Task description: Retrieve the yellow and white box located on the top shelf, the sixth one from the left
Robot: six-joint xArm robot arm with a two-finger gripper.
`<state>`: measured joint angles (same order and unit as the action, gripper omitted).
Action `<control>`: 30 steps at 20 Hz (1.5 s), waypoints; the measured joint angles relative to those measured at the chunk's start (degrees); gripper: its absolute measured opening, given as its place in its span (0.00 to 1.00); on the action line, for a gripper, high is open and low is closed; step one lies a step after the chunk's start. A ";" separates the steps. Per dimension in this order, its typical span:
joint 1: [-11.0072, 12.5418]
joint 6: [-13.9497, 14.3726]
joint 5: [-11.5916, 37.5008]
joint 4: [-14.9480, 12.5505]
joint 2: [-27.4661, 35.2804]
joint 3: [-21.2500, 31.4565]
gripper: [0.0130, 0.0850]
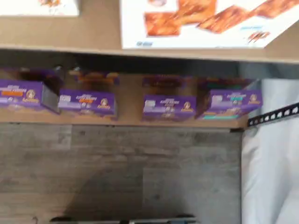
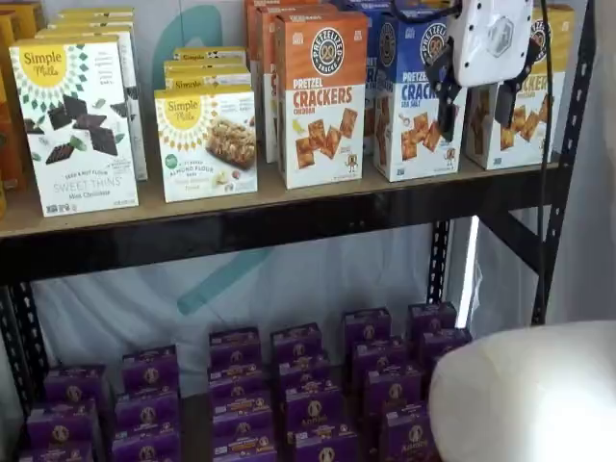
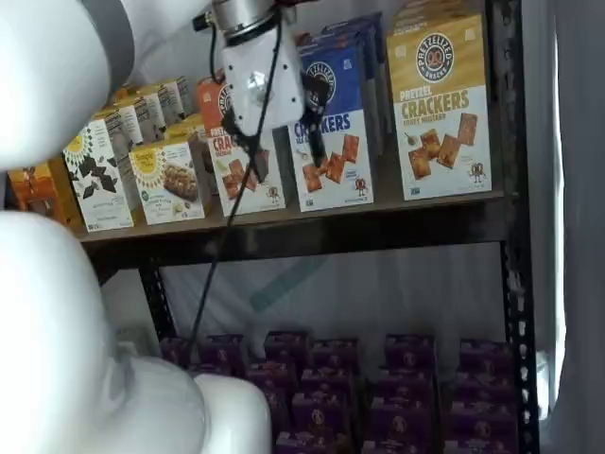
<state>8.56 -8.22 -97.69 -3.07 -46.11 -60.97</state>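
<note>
The yellow and white box (image 2: 531, 123) (image 3: 440, 104) stands upright at the right end of the top shelf (image 2: 289, 204) (image 3: 284, 225), next to a blue cracker box (image 2: 409, 106). In both shelf views my gripper (image 2: 474, 127) (image 3: 284, 156) hangs in front of the shelf with its white body up and its black fingers down. A plain gap shows between the fingers and nothing is in them, so it is open. In a shelf view it covers the left part of the yellow and white box. The wrist view shows a white box front with brown crackers (image 1: 201, 23); which box it is I cannot tell.
An orange cracker box (image 2: 320, 96) and white Simple Mills boxes (image 2: 77, 125) fill the shelf further left. Small purple boxes (image 2: 289, 385) (image 1: 168, 106) sit on the lower level. A black upright (image 2: 568, 144) stands at the right. Bulky white arm parts (image 2: 529, 395) (image 3: 76, 331) sit in the foreground.
</note>
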 joint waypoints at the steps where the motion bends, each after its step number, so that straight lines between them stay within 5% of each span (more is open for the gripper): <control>1: 1.64 -1.47 1.37 0.16 0.57 -0.15 1.00; 6: 9.23 -8.44 5.67 1.68 3.91 -2.49 1.00; 15: 18.08 -16.82 8.22 4.47 8.32 -6.60 1.00; 30: 26.26 -24.56 9.86 7.51 14.80 -13.31 1.00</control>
<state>34.82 -32.78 -87.83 4.45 -31.31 -74.28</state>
